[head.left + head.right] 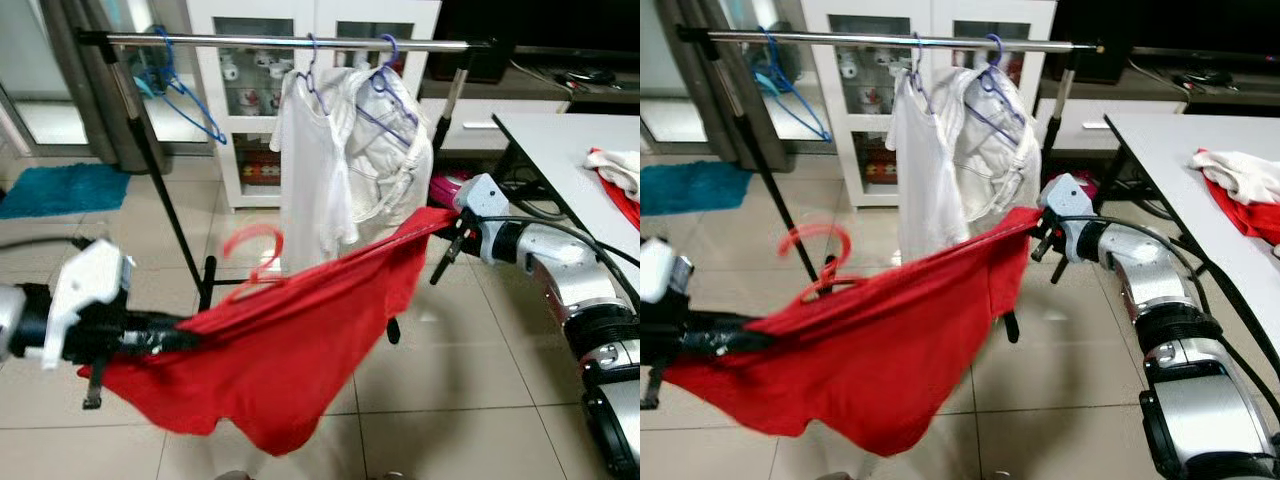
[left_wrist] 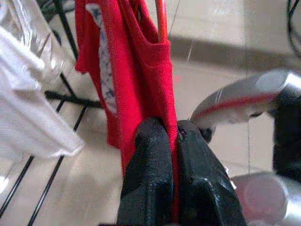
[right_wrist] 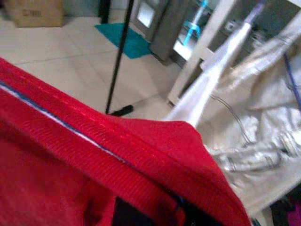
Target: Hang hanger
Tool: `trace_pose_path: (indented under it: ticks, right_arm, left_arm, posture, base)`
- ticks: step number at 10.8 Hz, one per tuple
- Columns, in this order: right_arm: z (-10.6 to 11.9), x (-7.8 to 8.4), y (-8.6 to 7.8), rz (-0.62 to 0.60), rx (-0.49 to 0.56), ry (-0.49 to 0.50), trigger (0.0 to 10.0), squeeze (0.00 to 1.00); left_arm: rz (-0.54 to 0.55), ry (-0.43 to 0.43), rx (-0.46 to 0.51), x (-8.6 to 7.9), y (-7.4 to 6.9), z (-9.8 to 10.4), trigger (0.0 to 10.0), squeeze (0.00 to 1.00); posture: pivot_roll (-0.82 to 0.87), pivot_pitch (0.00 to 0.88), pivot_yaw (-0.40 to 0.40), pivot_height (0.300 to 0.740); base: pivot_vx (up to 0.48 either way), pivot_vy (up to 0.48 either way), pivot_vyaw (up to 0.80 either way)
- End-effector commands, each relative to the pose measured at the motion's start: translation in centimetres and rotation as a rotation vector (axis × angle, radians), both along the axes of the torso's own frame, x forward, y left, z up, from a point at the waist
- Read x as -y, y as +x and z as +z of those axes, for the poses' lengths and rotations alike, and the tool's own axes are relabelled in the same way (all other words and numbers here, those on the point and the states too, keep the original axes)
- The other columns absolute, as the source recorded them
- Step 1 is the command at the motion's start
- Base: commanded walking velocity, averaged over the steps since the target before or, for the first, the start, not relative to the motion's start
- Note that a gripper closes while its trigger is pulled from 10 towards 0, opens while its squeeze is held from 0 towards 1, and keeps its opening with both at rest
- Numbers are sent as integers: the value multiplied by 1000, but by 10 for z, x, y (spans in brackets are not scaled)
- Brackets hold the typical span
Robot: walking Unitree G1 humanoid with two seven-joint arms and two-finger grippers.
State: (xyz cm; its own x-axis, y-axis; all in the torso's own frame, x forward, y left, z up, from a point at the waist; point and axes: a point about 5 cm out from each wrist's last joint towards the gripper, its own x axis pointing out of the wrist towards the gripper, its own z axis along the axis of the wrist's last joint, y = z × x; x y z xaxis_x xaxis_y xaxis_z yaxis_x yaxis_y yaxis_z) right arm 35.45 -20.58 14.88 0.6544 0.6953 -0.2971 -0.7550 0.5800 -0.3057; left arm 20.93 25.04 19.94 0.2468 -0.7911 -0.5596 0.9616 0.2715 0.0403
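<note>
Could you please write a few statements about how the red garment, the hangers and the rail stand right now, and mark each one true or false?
1. The red garment is stretched between the left gripper and the right gripper. True.
2. The red hanger already hangs on the rail. False: it sits in the garment, well below the rail.
3. A white garment hangs from the rail. True.
4. The blue hanger carries a shirt. False: it hangs bare.
5. Clothes lie on the white table. True.
</note>
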Motion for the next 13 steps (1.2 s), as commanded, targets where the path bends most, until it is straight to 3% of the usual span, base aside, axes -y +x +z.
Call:
trace_pose_path:
  ticks: [1, 3, 4, 6, 9, 10, 11, 12, 13]
  right_arm:
    - [18, 24, 0, -53, 51, -5, 0, 0]
    - [17, 15, -3, 24, 46, -22, 0, 0]
    - [11, -4, -9, 137, 15, -34, 0, 0]
    - [12, -28, -13, 272, -21, -70, 0, 0]
    - [14, -37, -15, 334, -64, -110, 0, 0]
    - [12, -39, -19, 366, -85, -121, 1333, 0]
    - [11, -40, -20, 372, -85, -125, 7255, 0]
    - [10, -43, -23, 384, -123, -97, 10000, 212]
    - [10, -47, -22, 377, -142, -74, 10000, 1000]
  left_arm:
    - [41, 92, -5, -10, 2, -6, 0, 0]
    - [44, 101, 95, -4, 11, -3, 0, 0]
    - [15, 103, 177, 5, 21, -5, 0, 0]
    - [-27, 120, 182, 17, 27, -15, 0, 0]
    - [-96, 131, 164, 25, 30, -20, 0, 0]
    - [-96, 134, 180, 27, 34, -21, 0, 0]
    - [-95, 122, 192, 28, 36, -20, 0, 0]
    - [-105, 86, 207, 32, 38, -17, 0, 0]
    - [-122, 58, 204, 38, 37, -16, 0, 0]
  posture:
    - [-29, 0, -11, 740]
    - [-33, 0, -13, 740]
    - [-35, 0, -16, 740]
    - [-36, 0, -21, 740]
    - [-34, 0, -27, 740]
    - [-34, 0, -30, 740]
    - [-34, 0, -30, 740]
    - [-38, 0, -26, 740]
    - [-40, 0, -27, 740]
  base:
    - [0, 0, 0]
    - [0, 0, 0]
    - [0, 0, 0]
    - [0, 0, 0]
    - [0, 0, 0]
    - [0, 0, 0]
    - [0, 0, 0]
    - [0, 0, 0]
    - [0, 0, 0]
